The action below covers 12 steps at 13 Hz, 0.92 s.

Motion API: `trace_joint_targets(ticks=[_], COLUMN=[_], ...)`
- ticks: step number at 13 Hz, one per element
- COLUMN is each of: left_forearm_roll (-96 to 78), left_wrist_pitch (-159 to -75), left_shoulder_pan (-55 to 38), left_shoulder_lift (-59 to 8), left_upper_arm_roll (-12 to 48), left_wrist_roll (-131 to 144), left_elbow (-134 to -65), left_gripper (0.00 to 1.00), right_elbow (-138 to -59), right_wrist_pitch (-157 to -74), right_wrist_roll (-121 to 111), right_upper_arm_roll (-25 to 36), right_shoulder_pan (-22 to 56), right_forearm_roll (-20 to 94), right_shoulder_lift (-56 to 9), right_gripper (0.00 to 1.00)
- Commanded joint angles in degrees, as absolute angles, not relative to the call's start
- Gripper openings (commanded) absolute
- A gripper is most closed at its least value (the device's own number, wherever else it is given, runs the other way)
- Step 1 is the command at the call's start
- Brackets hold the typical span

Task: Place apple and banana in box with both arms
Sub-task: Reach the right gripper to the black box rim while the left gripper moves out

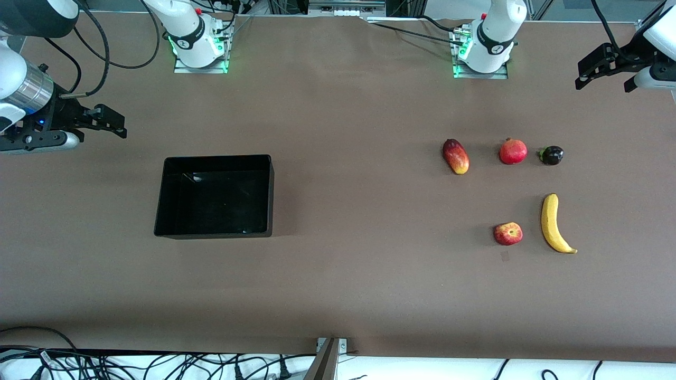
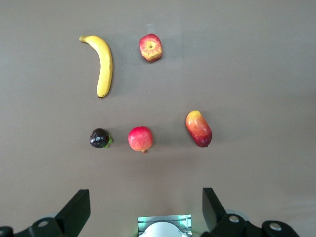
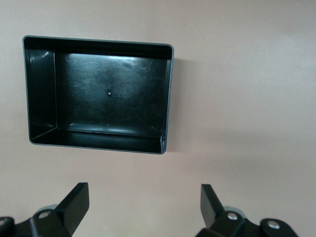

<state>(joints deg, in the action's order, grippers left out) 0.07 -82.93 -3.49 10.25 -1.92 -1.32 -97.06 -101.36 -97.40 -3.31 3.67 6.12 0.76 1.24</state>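
While wide open, both claws empty

Elongated red-yellow oval fruit (image 1: 456, 156) (image 2: 198, 129); beside it, toward the left arm's end of the brown table (image 1: 338, 295), a round uniformly red fruit with crown tip (image 1: 513, 151) (image 2: 140, 138); next along, a small dark purple-black round fruit with green stem (image 1: 551, 155) (image 2: 99, 138).

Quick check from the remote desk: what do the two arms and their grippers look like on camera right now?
Both arms are white and jointed, on bases lit green, with black cables looping along them. The right arm has a silver metallic wrist ring with a small blue light. The left gripper and right gripper are black, two-fingered, with wedge-shaped fingers and silver screws near the finger mounts.
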Motion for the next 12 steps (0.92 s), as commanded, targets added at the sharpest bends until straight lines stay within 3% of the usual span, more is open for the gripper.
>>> trace_joint_targets(ticks=[1,4,7,9,12], left_forearm_roll=[0.53,0.53,0.53,0.61,0.44], left_wrist_pitch=[-82.79,-82.79,-84.63,-86.65,-96.29], left_shoulder_pan=[-4.31,-4.39,-4.48,-4.48,-4.48], left_shoulder_lift=[11.43,11.43,10.20,7.84,-0.40], left_upper_arm_roll=[-2.46,-2.46,-2.46,-2.55,-4.56], left_wrist_roll=[-0.70,-0.70,-0.70,-0.70,-0.79], left_elbow=[-98.00,-98.00,-98.35,-98.35,-98.18], left_gripper=[1.00,1.00,1.00,1.00,1.00], right_elbow=[-99.84,-99.76,-101.50,-108.68,-119.33], right_wrist_pitch=[-95.71,-95.89,-98.68,-108.58,-125.28], right_wrist_roll=[-2.38,-3.08,-2.99,-2.73,-2.46], right_upper_arm_roll=[2.46,2.55,2.90,2.99,3.43], right_shoulder_pan=[5.01,4.92,4.57,4.48,4.13], right_forearm_roll=[0.61,0.44,-0.26,-0.26,0.00], right_shoulder_lift=[0.79,-0.34,-6.04,-8.69,-11.59], right_gripper=[1.00,1.00,1.00,1.00,1.00])
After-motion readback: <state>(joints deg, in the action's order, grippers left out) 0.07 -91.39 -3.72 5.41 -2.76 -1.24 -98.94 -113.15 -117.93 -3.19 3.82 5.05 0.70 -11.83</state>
